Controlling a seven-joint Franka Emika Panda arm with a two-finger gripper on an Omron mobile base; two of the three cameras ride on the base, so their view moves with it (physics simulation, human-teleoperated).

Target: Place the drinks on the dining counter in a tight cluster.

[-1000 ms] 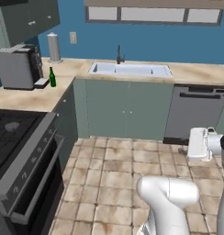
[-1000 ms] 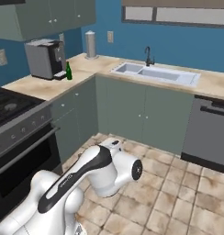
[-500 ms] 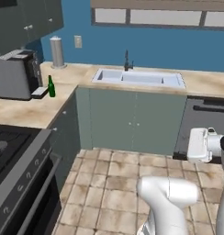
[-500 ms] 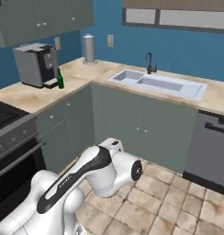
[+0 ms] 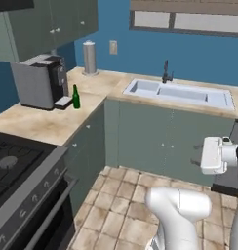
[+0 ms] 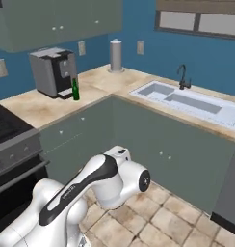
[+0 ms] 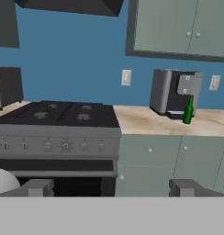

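One green bottle (image 5: 76,97) beside coffee machine (image 5: 41,81), no readable writing, tool (image 7: 110,187) spread wide, empty

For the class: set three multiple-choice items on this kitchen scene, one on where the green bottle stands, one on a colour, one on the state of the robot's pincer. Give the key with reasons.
1. Where does the green bottle stand?
A. in the sink
B. on the counter beside the coffee machine
C. on the stove

2. What colour is the wall behind the counter?
A. blue
B. white
C. yellow

3. How is the pincer?
A. shut on the bottle
B. shut on nothing
C. open and empty

Key:
1 B: the bottle stands upright on the kitchen counter, next to the coffee machine.
2 A: the wall above the sink is blue.
3 C: in the hand view the pincer has its fingertips wide apart with nothing between them, and the bottle is far off.
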